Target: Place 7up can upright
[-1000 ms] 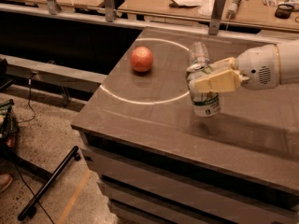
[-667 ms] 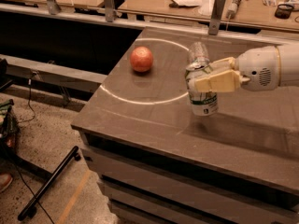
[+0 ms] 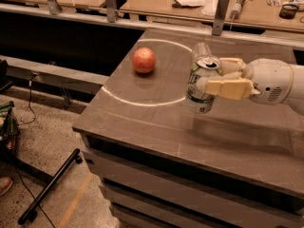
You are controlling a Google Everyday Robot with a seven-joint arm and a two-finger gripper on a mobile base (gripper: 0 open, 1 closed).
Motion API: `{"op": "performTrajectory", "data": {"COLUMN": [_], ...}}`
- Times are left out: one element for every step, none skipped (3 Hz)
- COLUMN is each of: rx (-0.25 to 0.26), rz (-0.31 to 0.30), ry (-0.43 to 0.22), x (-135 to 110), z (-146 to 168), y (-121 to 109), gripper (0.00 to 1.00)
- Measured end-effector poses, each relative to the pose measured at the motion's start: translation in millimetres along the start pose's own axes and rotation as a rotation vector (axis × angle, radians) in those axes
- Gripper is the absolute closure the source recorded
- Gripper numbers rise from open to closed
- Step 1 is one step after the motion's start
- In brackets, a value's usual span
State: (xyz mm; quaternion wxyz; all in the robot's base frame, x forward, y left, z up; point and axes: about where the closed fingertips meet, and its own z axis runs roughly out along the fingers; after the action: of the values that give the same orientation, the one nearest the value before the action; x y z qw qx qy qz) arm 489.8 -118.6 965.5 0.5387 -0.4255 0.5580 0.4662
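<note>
The 7up can [image 3: 198,90] is white and green with a silver pull-tab top. It is held nearly upright, right of the table's middle, with its base clear of the table top [image 3: 142,122]. My gripper [image 3: 212,75] reaches in from the right. Its cream fingers [image 3: 228,87] are shut on the can's upper side. The white arm [image 3: 278,82] runs off the right edge.
A red-orange apple [image 3: 143,60] lies left of the can, inside a white circle painted on the table. A clear plastic bottle [image 3: 201,50] sits just behind the can. The table's front edge is close below. Cluttered wooden benches stand behind.
The gripper and the can have shifted slightly upward, and the can's top shows more. The apple has not moved.
</note>
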Motion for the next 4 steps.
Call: {"op": "performTrajectory", "data": {"rx": [0.03,0.048,0.037,0.041], "rz": [-0.123,-0.182,-0.215,-0.251], "ry": [-0.076,-0.069,0.094,0.218], "x": [-8,-11,-2,12], "z": [-6,-6,-1,-3], "y": [12,15,14,11], "gripper": [1.0,1.0,1.0,1.0]}}
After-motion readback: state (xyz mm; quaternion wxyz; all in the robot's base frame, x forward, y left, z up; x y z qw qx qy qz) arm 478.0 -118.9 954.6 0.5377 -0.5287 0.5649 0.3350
